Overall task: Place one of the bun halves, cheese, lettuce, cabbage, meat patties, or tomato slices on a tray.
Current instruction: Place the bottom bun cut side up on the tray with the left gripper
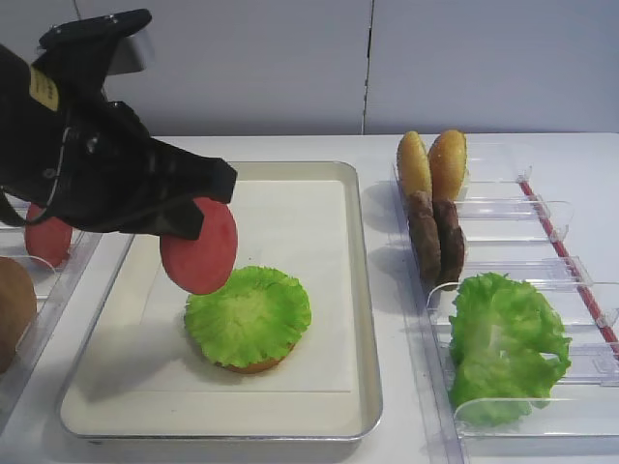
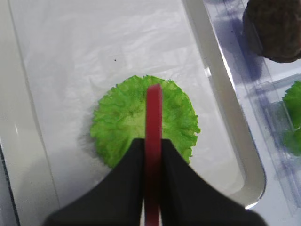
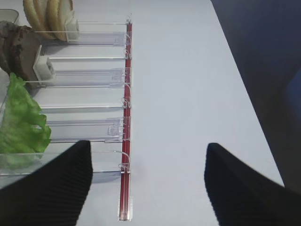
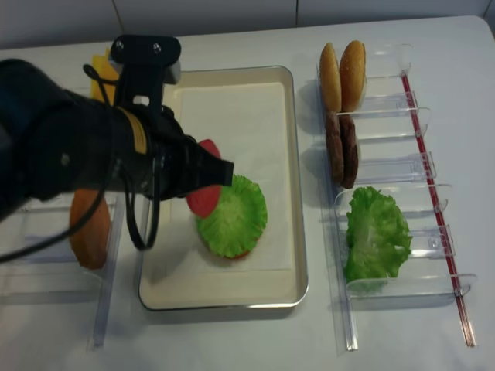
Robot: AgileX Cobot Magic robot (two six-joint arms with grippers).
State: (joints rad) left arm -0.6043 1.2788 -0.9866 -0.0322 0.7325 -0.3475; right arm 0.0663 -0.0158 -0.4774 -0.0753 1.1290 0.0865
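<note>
My left gripper (image 1: pixel 211 190) is shut on a red tomato slice (image 1: pixel 200 253) and holds it on edge, just up and to the left of the round lettuce leaf (image 1: pixel 250 314). That leaf lies on a bun half (image 1: pixel 253 365) on the cream tray (image 1: pixel 363 319). In the left wrist view the tomato slice (image 2: pixel 153 113) stands edge-on between the gripper's (image 2: pixel 153 143) black fingers, above the lettuce (image 2: pixel 122 117). My right gripper (image 3: pixel 148 146) is open and empty over bare table beside the right rack.
The clear rack on the right holds two bun halves (image 1: pixel 430 164), meat patties (image 1: pixel 435 237) and a lettuce bunch (image 1: pixel 503 343). Another tomato slice (image 1: pixel 46 237), a bun half (image 1: pixel 12 309) and yellow cheese (image 4: pixel 100 69) sit in the left rack. A red strip (image 3: pixel 126 117) edges the right rack.
</note>
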